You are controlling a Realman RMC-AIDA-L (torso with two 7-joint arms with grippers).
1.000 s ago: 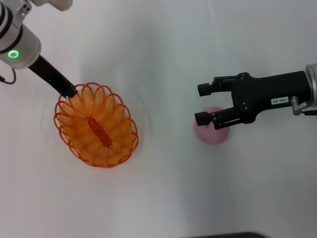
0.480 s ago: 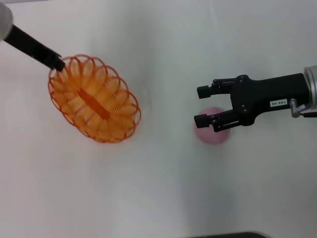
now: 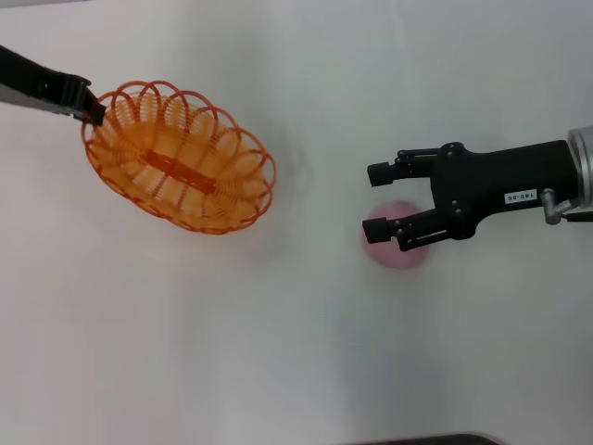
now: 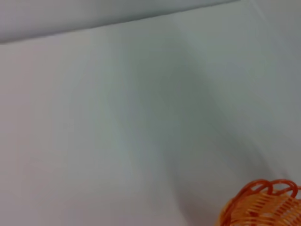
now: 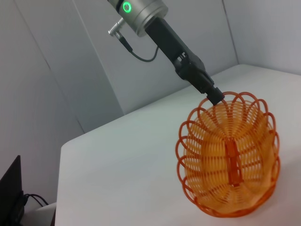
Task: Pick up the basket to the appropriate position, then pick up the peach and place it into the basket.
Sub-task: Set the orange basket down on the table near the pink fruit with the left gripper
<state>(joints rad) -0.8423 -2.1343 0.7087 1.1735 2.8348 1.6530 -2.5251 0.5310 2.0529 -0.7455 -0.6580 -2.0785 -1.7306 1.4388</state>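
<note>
The orange wire basket (image 3: 181, 156) hangs tilted at the upper left of the head view, held by its rim. My left gripper (image 3: 91, 106) is shut on that rim at the basket's far left end. The basket also shows in the right wrist view (image 5: 229, 161), with the left gripper (image 5: 214, 95) on its top edge, and part of the basket shows in the left wrist view (image 4: 261, 205). The pale pink peach (image 3: 393, 239) lies on the white table at centre right. My right gripper (image 3: 379, 200) is open above the peach, one finger crossing over it.
The white table (image 3: 296, 352) stretches around both things. A grey wall stands behind the table in the right wrist view (image 5: 56, 70). A dark object (image 5: 11, 193) sits beyond the table's edge in that view.
My left gripper has lifted the basket and carried it up and to the left, turning it so its long side lies more level. The right gripper and peach stay nearly still.
</note>
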